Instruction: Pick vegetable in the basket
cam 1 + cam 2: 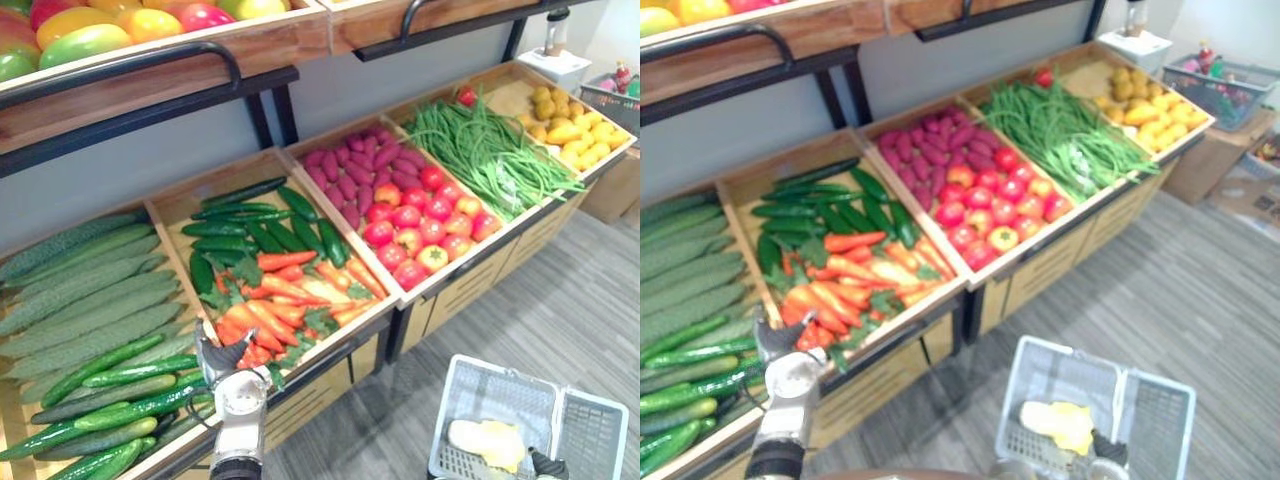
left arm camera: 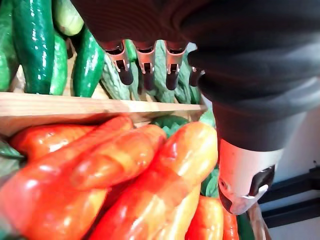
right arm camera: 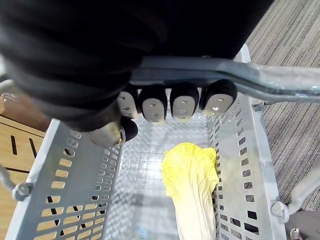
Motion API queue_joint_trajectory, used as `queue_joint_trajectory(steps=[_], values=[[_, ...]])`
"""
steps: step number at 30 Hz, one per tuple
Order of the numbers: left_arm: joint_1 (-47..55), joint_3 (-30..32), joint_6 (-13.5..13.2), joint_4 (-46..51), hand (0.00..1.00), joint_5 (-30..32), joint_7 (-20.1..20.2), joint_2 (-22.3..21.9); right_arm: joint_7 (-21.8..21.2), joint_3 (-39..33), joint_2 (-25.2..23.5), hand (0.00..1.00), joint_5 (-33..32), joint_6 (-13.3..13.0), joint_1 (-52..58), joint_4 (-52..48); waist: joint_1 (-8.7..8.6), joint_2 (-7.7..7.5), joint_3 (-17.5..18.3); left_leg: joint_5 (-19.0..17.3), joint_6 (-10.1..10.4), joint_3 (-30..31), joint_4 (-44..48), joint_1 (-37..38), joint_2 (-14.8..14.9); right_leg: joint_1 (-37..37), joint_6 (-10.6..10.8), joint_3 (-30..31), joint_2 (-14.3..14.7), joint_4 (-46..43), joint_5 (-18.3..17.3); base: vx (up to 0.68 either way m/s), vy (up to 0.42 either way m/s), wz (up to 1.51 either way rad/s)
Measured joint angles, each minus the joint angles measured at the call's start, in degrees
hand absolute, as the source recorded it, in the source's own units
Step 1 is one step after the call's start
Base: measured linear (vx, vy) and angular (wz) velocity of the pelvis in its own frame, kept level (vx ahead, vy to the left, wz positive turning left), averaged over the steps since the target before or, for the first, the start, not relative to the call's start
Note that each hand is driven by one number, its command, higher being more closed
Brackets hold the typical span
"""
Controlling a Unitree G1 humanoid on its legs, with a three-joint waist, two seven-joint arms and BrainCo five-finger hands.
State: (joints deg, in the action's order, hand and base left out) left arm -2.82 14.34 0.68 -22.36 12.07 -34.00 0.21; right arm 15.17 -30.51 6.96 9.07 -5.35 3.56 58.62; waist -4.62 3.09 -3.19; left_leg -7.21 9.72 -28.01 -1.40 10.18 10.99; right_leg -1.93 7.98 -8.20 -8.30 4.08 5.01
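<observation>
Orange carrots lie with green leaves in a wooden crate, dark cucumbers behind them. My left hand hovers at that crate's front edge, just over the nearest carrots. Its fingers are straight and hold nothing. A grey plastic basket hangs low at the right over the floor, with a pale yellow cabbage lying inside. My right hand is curled round the basket's grey handle.
Left of the carrots is a crate of long cucumbers. To the right are crates of purple sweet potatoes, tomatoes, green beans and yellow fruit. A shelf of mangoes overhangs above.
</observation>
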Motion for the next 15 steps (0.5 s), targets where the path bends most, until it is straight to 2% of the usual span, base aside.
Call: queue_joint_trajectory(steps=[6, 7, 13, 15], values=[[-1.0, -1.2, 0.0, -1.4, 0.0, -0.6, 0.0, 0.0, 0.6, 0.0, 0.0, 1.0, 0.0, 0.0, -0.1, -0.4, -0.07, 0.23, -0.3, -0.1, 0.1, -1.2, 0.0, -0.1, 0.0, -0.9, 0.0, 1.0, 0.2, 0.0, 0.0, -0.02, -0.047, -0.1], [-1.8, -1.1, 0.0, -2.3, 1.0, -0.6, 0.0, 0.0, 0.6, 0.0, 0.0, 1.0, 0.0, 0.0, -0.1, -0.6, -0.05, 0.31, -0.4, -0.1, 0.1, -1.3, 0.0, -0.1, 0.0, -1.0, 0.0, 1.1, 0.2, 0.0, 0.0, -0.02, -0.048, -0.03], [-4.6, -1.0, -0.1, -6.9, 1.0, -0.8, -1.6, 0.4, 0.7, 0.1, 0.0, 1.0, -0.1, 0.0, -0.2, -1.5, -0.05, 0.41, -0.7, -0.1, 0.1, -1.6, 0.5, -1.0, -0.1, -2.0, 0.0, 1.7, 0.2, 0.0, 0.0, -0.03, -0.064, -0.05], [-5.6, -0.6, -0.1, -9.3, 1.0, -2.9, -1.8, 0.6, 0.8, 0.1, 0.1, 1.0, -0.1, -0.1, -0.2, -1.5, -0.07, 0.45, -0.8, -0.1, 0.1, -1.7, 0.6, -1.0, -0.1, -2.1, 0.0, 1.8, 0.2, 0.0, 0.0, -0.03, -0.056, -0.04]])
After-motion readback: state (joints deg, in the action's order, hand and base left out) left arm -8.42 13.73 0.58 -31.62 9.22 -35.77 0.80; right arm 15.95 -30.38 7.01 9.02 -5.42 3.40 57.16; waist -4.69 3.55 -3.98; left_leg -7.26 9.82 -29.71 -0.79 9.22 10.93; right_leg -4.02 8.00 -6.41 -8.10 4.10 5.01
